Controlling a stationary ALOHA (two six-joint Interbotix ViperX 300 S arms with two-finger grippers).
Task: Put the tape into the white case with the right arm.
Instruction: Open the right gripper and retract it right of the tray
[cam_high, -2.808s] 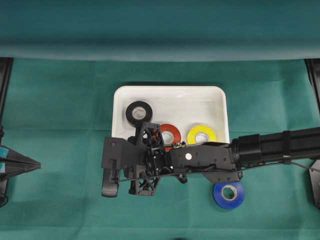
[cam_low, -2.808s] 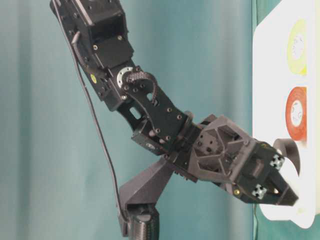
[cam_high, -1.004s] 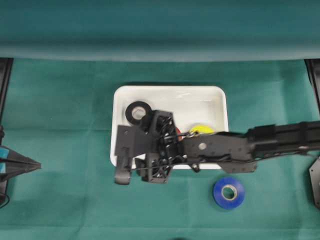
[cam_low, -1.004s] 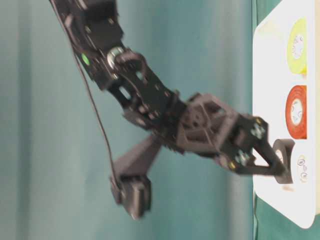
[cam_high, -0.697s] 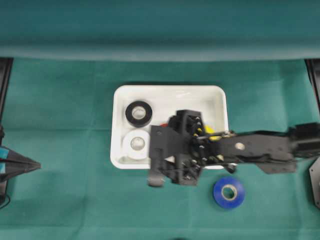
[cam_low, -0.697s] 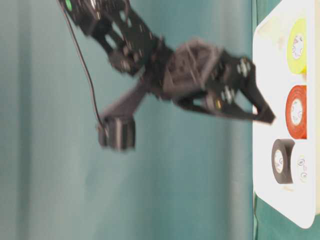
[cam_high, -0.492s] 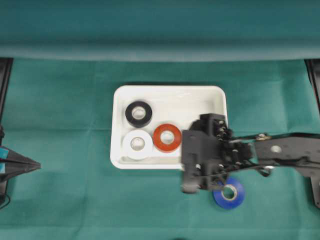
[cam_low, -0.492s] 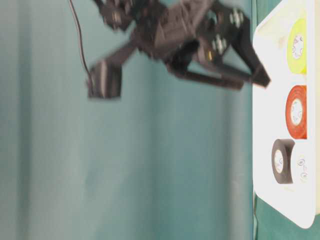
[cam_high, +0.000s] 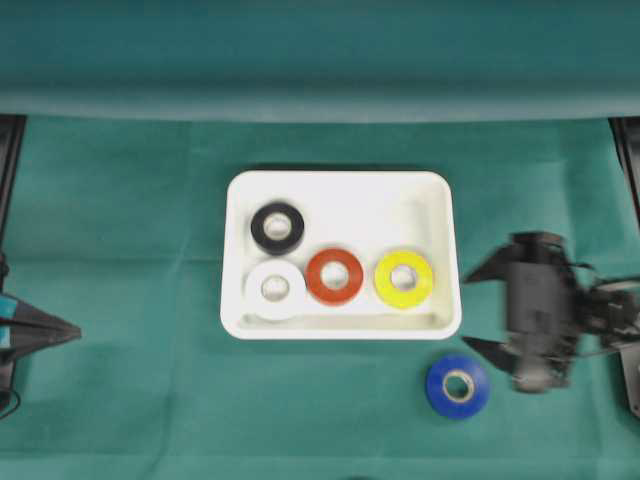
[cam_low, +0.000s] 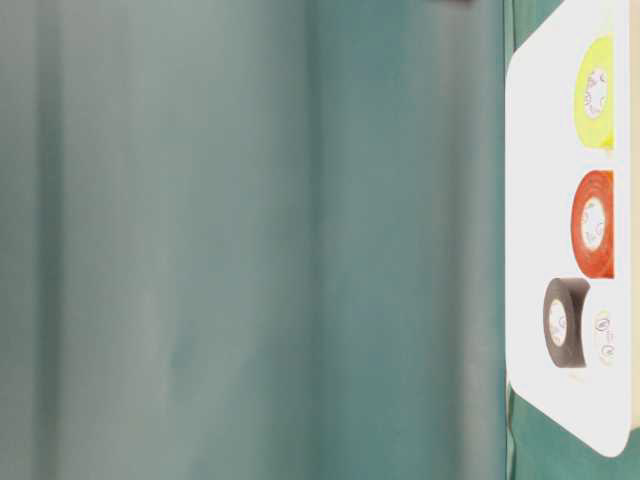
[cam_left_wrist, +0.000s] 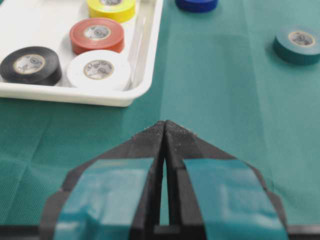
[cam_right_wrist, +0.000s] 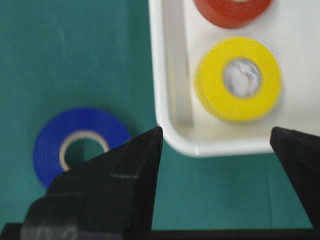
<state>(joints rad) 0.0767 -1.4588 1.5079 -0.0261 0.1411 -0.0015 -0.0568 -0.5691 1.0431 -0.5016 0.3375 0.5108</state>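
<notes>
I see 4 rolls in the white case (cam_high: 338, 186): black, white, red, yellow. Blue tape (cam_high: 457, 385) lies on the table just right of its near-right corner. Right gripper (cam_high: 487, 310) spread wide, holding nothing, beside it. Left gripper (cam_left_wrist: 165, 128) clenched, empty.

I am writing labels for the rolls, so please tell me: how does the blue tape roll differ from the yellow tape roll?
Colour: the blue tape roll is dark blue, the yellow tape roll bright yellow.
Place: the yellow roll lies inside the white case, the blue roll on the green cloth just outside the case's near right corner.
Neighbours: the yellow roll sits beside a red roll; the blue roll lies alone.
Both lie flat and look similar in size.
</notes>
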